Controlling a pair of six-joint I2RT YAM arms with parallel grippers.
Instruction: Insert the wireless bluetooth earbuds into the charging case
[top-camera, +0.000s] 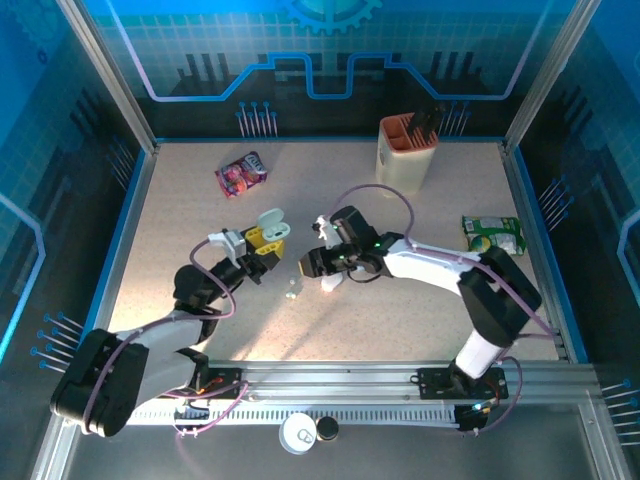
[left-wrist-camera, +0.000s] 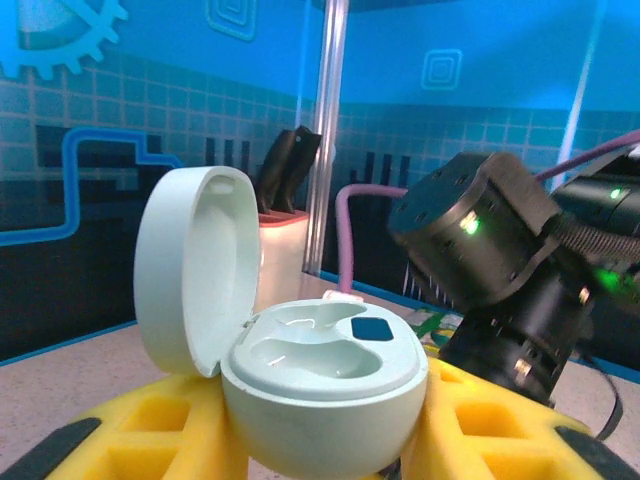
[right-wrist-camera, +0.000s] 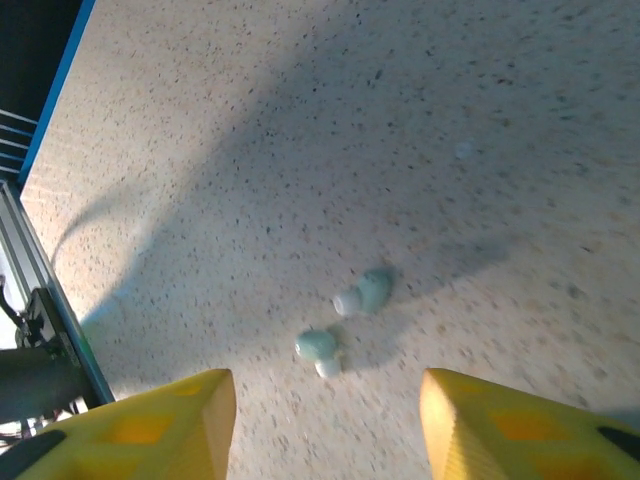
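Tabletop (top-camera: 420, 310): speckled, partly in shadow.
Charging case (left-wrist-camera: 320, 390): pale, lid hinged open, wells seen empty; clamped upright between the left fingers (left-wrist-camera: 170, 430).
Right fingers (right-wrist-camera: 150, 420): spread apart, nothing between them, hung above the tabletop.
Earbuds (right-wrist-camera: 365, 293): two pale buds lying just beside each other on the tabletop, ahead of the right fingertips and between their lines.
Risk: both buds may be caught at once, or one flicked away, because they lie so close; rounded shells are likely to squirt from a pinch.
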